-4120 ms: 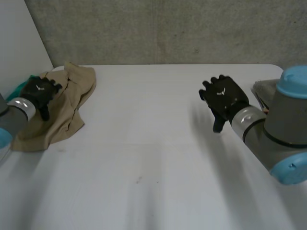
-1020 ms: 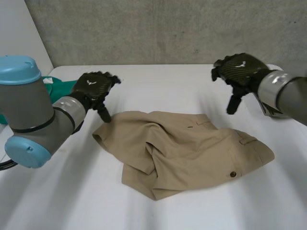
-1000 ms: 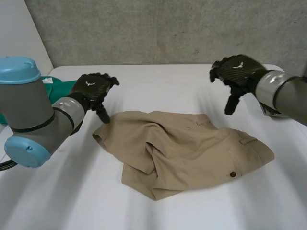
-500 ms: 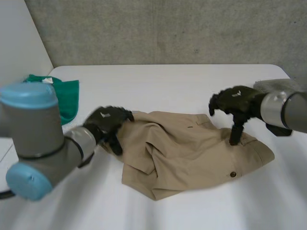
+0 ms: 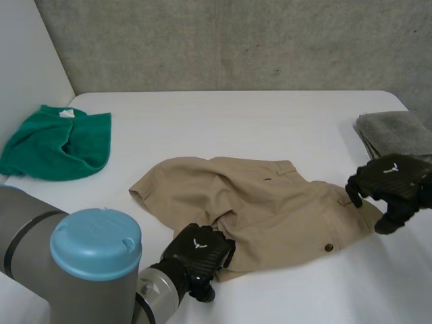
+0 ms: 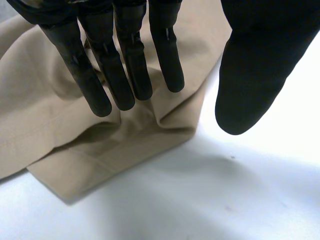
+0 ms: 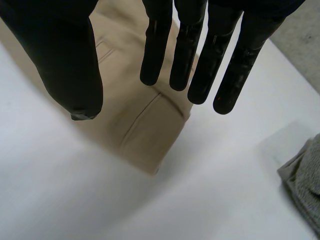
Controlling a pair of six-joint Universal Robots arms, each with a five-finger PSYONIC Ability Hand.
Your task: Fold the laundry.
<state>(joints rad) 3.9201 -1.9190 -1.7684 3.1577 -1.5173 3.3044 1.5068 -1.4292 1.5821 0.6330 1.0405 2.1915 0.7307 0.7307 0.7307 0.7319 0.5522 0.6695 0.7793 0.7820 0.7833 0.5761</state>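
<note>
Left hand, fingers straight and holding nothing, is at seven o'clock of the tan shorts, which lie crumpled mid-table. Right hand, likewise spread, is at their three o'clock corner. No fold made yet, I judge.

The matte black left hand and matte black right hand each carry a small white emblem on the back (bird-like). The thick grey left arm bears a round light-blue cap, a dark ring and a silvery wrist cuff.
</note>
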